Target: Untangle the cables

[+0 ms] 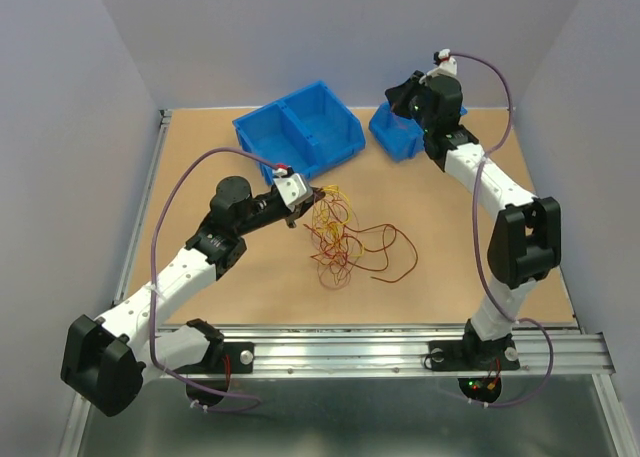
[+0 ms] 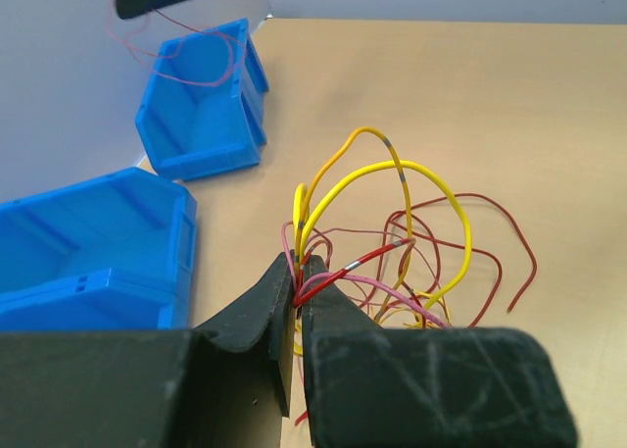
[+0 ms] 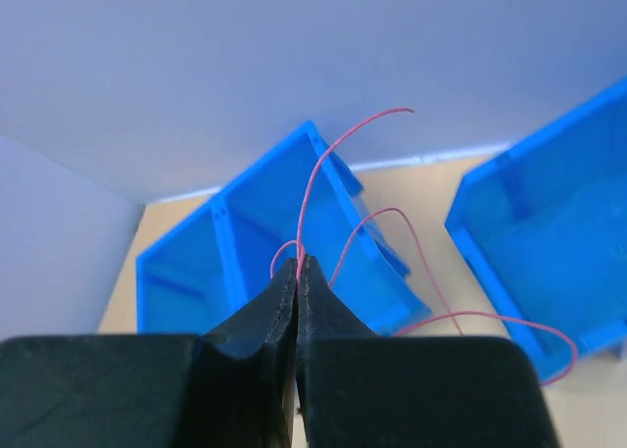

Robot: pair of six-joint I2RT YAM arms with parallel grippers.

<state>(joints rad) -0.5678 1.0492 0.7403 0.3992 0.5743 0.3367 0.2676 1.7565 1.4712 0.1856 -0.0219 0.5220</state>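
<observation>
A tan surface [image 1: 450, 277], walled in pale grey on three sides, carries everything shown. The left arm [image 1: 185, 267] reaches from the near left corner toward the middle of the surface. The right arm [image 1: 495, 182] rises from the near right and bends over the far right part. At the far edge stands a large blue bin [image 1: 300, 132] divided into two compartments. Just to its right, apart from it, stands a small blue bin [image 1: 392, 135]. The tangle of cables [image 1: 335, 232], with thin yellow, red and orange strands, lies near the middle of the surface in front of the large bin. Loose red loops trail from it toward the right. The left gripper [image 2: 297, 276] sits at the tangle's far left edge, its jaws nearly together and pinching several red and yellow strands. Yellow loops arch away beyond its fingertips. The right gripper [image 3: 298, 270] hangs above the small bin with its jaws fully closed on a single pink cable [image 3: 302, 218]. This strand is well apart from the tangle. It curls upward past the fingertips and droops in loops below them, over the small bin.
</observation>
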